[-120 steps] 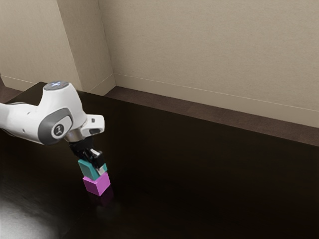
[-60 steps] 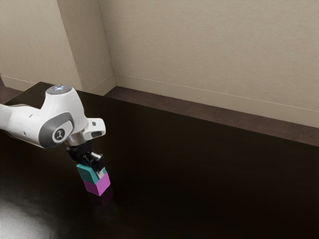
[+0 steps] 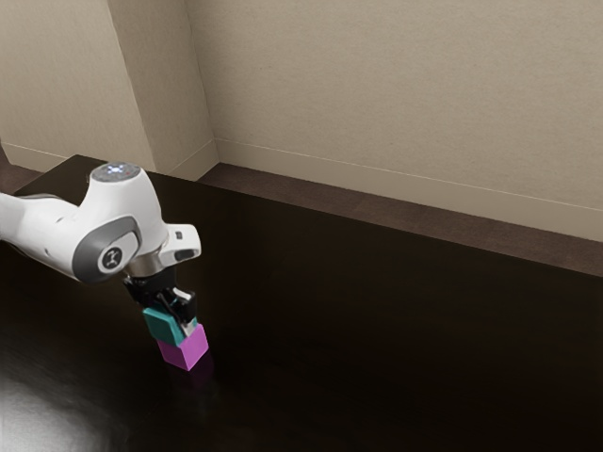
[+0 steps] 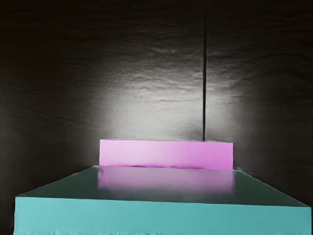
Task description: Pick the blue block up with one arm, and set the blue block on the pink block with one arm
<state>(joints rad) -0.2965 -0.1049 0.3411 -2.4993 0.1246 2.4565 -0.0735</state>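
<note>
The blue block (image 3: 162, 326), teal in colour, sits on top of the pink block (image 3: 187, 351) on the dark table (image 3: 396, 339), at the exterior view's lower left. My gripper (image 3: 170, 314) comes down from above with its black fingers on either side of the blue block, shut on it. In the wrist view the blue block (image 4: 161, 210) lies just under the hand, and a strip of the pink block (image 4: 166, 154) shows beyond its far edge. The two blocks look roughly lined up.
The dark glossy table stretches wide toward the exterior view's right. Its far edge runs diagonally in front of a strip of floor (image 3: 424, 217) and a beige wall (image 3: 396, 94). The white arm (image 3: 57, 235) enters from the left.
My hand has come down with the blue block, from tilted just above the pink block to resting level on it. Over the last half second almost nothing has shifted.
</note>
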